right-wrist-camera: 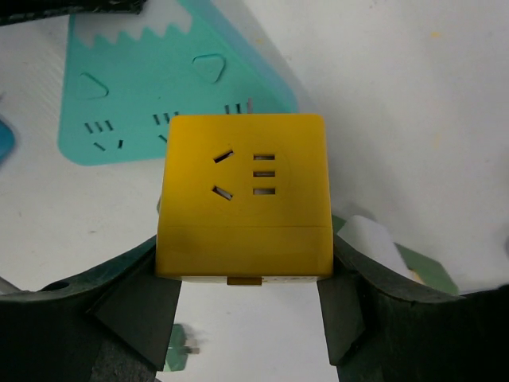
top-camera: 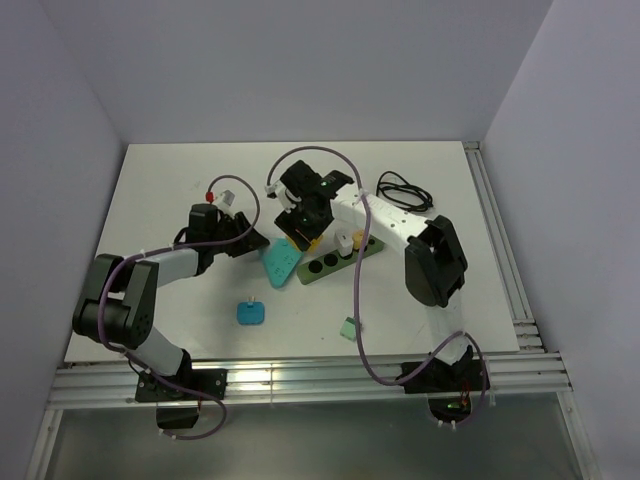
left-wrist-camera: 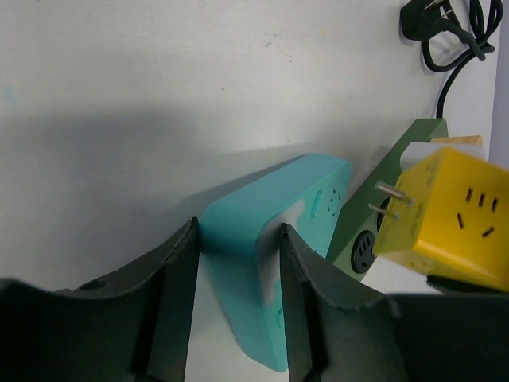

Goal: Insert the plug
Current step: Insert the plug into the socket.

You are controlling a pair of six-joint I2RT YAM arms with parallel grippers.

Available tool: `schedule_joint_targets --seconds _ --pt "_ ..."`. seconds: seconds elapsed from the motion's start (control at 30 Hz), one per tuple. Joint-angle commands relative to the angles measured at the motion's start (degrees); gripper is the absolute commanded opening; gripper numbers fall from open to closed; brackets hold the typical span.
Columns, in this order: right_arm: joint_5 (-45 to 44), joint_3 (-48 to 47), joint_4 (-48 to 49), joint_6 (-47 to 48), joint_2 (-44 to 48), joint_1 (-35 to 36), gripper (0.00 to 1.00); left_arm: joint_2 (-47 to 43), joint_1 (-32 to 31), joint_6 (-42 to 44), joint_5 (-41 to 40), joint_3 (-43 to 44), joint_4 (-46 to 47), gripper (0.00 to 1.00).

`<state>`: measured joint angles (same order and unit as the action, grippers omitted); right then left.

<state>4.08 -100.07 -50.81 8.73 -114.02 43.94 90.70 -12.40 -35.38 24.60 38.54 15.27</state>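
Gripped by its sides between the fingers of the right end effector [right-wrist-camera: 246, 267], the yellow cube plug [right-wrist-camera: 245, 187] is held just over the teal power strip [right-wrist-camera: 159, 87], its prongs aimed at the strip's face but not entered. One end of that strip is clamped by the left end effector [left-wrist-camera: 238, 255], whose forearm is laid low across the worktop [top-camera: 180, 180], while the right wrist is bent downward above.

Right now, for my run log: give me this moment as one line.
left claw: shut on teal power strip | right claw: shut on yellow plug cube | prongs: not yet inserted
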Motion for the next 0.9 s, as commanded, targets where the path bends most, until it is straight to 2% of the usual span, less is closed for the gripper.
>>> schedule_joint_targets --seconds 0.0,0.43,0.87 --pt "1.45 -6.43 -4.64 4.62 -1.99 -1.05 0.00 1.59 -0.95 5.05 -3.42 0.13 -5.07 0.28" --pt "4.71 -10.05 -9.57 7.27 -7.62 -1.40 0.00 -1.84 -1.40 3.39 -8.86 -1.90 -5.68 0.26" --pt "6.21 -14.62 -12.38 7.18 -12.37 -1.32 0.00 -2.28 -1.92 4.09 -8.43 -1.72 -5.69 0.26"
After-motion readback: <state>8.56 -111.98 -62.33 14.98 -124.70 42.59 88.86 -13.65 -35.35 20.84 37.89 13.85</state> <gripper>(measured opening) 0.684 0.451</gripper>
